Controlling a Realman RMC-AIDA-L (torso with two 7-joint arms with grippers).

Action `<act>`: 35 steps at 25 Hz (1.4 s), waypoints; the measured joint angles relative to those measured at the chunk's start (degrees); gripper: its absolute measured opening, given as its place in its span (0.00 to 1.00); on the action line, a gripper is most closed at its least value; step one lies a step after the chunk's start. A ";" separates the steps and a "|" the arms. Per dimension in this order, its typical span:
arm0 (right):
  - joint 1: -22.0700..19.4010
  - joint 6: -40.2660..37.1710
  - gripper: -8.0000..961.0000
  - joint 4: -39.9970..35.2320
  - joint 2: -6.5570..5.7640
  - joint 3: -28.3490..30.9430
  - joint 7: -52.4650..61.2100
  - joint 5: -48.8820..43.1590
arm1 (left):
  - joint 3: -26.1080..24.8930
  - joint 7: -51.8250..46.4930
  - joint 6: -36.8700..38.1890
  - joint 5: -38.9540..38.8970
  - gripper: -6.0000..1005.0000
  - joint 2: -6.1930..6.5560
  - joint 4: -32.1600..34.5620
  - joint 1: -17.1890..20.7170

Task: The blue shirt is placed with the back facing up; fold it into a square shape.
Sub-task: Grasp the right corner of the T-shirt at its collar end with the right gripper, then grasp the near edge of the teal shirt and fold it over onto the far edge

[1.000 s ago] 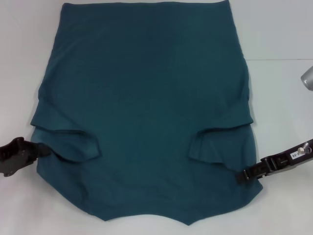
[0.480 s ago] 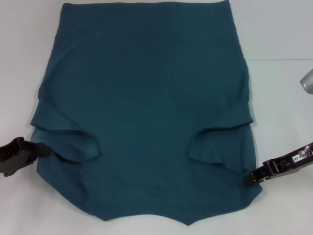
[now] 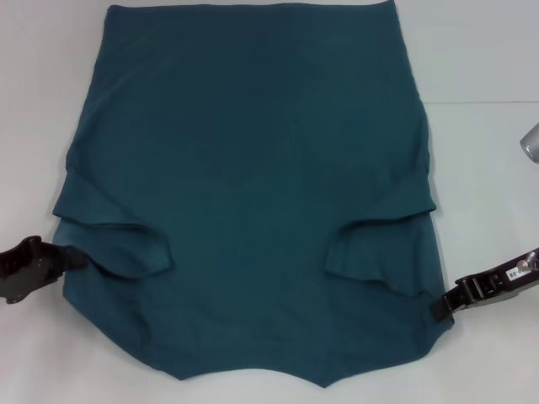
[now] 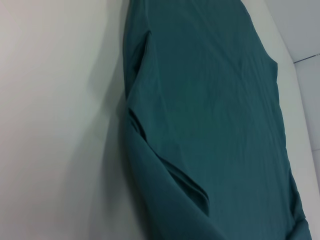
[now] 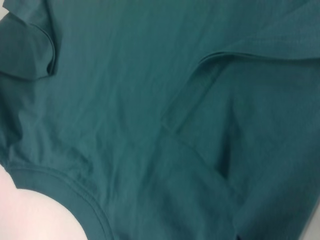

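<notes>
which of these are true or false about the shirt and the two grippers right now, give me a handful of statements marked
1. The blue shirt lies spread on the white table. True.
2. Both sleeves are folded in over the shirt body. True.
3. The left gripper hovers over the middle of the shirt. False: it sits at the shirt's left edge, near the folded sleeve.
4. The right gripper is at the shirt's right edge. True.
5. White lettering shows on the upward side of the shirt. False: the visible side is plain.
</notes>
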 joint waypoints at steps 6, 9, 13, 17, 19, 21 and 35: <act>-0.20 -0.31 0.03 0.00 -0.35 0.81 -0.18 0.28 | 0.00 0.09 0.00 0.00 0.02 0.00 0.08 0.03; -0.32 -0.37 0.03 0.00 -0.57 1.23 -0.09 0.25 | 0.00 0.09 0.00 0.00 0.02 0.00 0.10 0.06; -0.29 -0.39 0.03 0.42 -0.61 0.83 0.62 -0.15 | 0.00 0.09 0.00 0.00 0.02 0.00 0.20 0.14; -0.04 -0.08 0.04 0.49 -0.61 0.81 1.72 -0.72 | 0.00 0.09 0.00 0.00 0.02 0.00 0.29 0.09; -0.05 -0.05 0.04 0.37 -0.60 0.97 1.96 -0.75 | 0.00 0.09 0.00 0.00 0.02 0.00 0.29 0.07; -0.12 -0.02 0.13 0.19 -0.60 1.13 2.10 -0.75 | 0.00 0.09 0.00 0.00 0.02 0.00 0.29 0.09; -0.80 -0.07 0.35 -0.01 -1.79 0.79 3.65 -0.79 | 0.00 0.09 0.00 0.00 0.02 -0.07 0.18 0.17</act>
